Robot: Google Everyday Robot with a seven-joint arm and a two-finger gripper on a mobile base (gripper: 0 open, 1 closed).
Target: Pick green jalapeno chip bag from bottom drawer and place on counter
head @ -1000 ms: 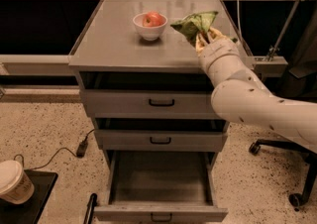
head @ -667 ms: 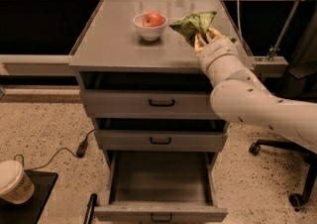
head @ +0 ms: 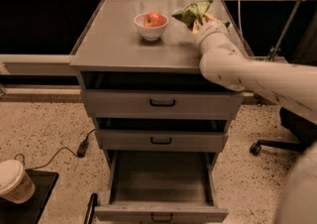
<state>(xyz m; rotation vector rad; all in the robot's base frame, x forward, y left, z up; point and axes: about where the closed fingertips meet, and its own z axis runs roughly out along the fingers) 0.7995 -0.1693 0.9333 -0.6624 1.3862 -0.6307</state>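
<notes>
Slightly higher in the frame than a second ago, the white arm has reached further back over the cabinet and carried the bag with it, while the bowl and drawers have not shifted. At the upper right of centre, the gripper (head: 197, 20) is closed on the lower right edge of the green jalapeno chip bag (head: 192, 11). The fingertips are mostly buried in the crumpled film. The bag sits above the back right part of the counter (head: 119, 44); whether its bottom touches the metal or hangs just clear I cannot tell.

I judge the bag to be very light, soft and crinkly, with slick foil that can slide between the pads. Its chips would crush under a hard squeeze. A pinch on the sealed edge or a gathered fold looks safer than one across the puffed middle.

Left of the bag, near but apart, stands a white bowl (head: 150, 30) holding a red apple (head: 154, 19). At the bottom centre the bottom drawer (head: 161, 214) is pulled out and looks empty. A paper cup (head: 14, 181) stands at the lower left.
</notes>
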